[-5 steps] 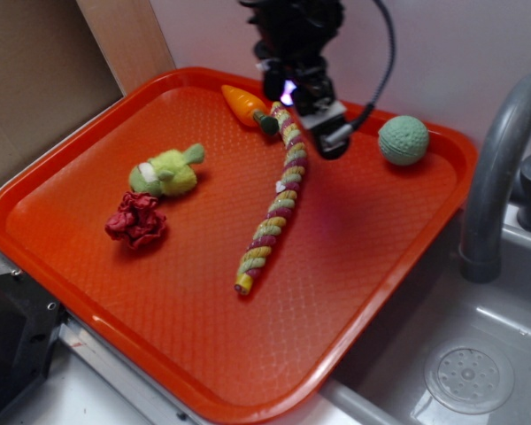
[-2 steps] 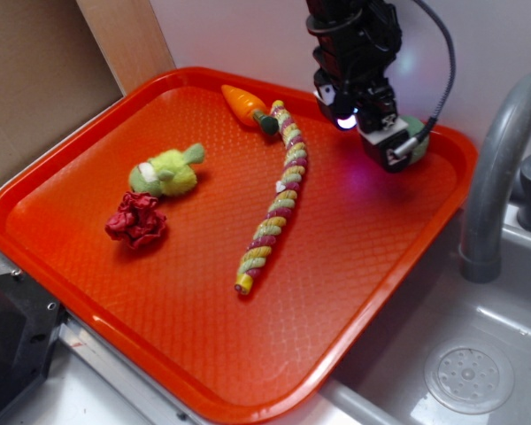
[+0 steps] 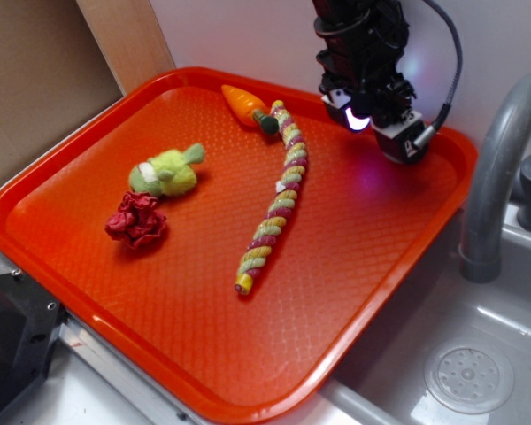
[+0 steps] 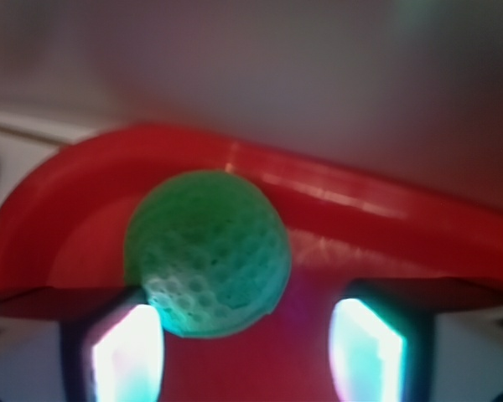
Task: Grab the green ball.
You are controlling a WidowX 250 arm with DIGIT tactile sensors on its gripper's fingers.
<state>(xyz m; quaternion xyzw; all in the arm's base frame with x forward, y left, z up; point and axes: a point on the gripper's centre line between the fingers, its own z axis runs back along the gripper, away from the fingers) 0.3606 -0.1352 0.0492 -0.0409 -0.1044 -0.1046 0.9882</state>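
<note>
Exterior bright, sharp; wrist view blurry, purple-lit.

Green ball (image 4: 206,253) behind tool (image 3: 396,142), seemingly; wrist view blurred.

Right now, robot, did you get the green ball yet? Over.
Not yet. Gripper open, over the tray's far right corner. Ball ahead, off-centre toward the left finger, not gripped. Nothing in the way.

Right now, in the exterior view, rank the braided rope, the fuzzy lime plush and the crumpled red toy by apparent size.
1. braided rope, clearly the longest.
2. fuzzy lime plush.
3. crumpled red toy, only slightly smaller than the plush; that pair is nearly alike.
</note>
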